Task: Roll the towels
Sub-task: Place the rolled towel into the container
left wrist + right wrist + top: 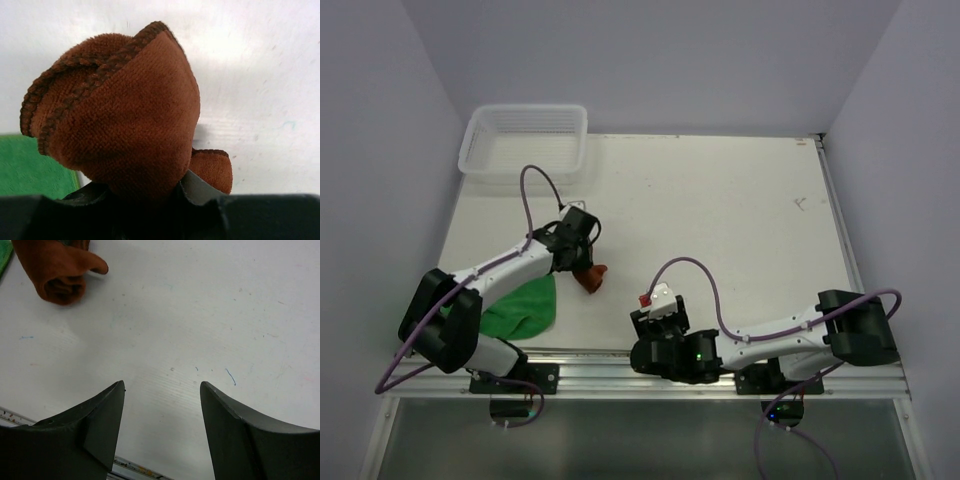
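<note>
Green terry lay nearest: the green towel (525,308) sat unrolled at seven o'clock on the table (720,200), partly under the left arm. At its three o'clock the right gripper (162,385) hovered with fingers spread wide, holding nothing. Farther in, the left gripper (584,262) was partly closed, pinching the rust-brown towel (125,125), a loose bundle. The likely risk was that the soft roll would unfurl or slip on release, since the fingers seemed to hold one end only. The basket (525,108) stood at eleven o'clock.
</note>
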Robot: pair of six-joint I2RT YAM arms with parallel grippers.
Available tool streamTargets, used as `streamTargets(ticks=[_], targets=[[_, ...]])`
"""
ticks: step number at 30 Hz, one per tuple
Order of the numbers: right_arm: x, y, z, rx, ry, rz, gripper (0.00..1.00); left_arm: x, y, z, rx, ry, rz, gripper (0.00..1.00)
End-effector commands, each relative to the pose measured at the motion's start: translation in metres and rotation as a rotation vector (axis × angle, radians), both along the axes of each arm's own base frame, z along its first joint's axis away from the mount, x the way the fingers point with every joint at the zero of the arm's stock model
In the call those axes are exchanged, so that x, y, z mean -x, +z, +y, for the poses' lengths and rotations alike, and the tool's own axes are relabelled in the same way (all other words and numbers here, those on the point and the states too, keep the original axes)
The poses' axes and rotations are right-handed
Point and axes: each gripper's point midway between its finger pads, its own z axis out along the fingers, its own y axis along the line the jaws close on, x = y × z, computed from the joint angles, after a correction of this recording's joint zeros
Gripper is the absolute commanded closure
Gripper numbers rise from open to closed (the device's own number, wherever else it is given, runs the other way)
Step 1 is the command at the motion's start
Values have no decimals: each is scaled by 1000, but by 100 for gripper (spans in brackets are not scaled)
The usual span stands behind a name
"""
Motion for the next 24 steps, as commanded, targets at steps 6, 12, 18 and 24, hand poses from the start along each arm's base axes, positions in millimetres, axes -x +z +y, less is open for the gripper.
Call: streamTargets(ticks=[6, 12, 18, 24], targets=[[-26, 20, -21, -143, -86, 49, 34, -113, 133, 10, -89, -48, -319, 76], [-48, 32, -39, -157, -93, 79, 34, -200, 202, 56, -139, 14, -423, 75], [-62, 32, -44, -148, -92, 113, 34, -280, 209, 120, -178, 120, -395, 74], [-75, 13, -52, -118, -115, 151, 34, -329, 169, 159, 50, 213, -400, 74]])
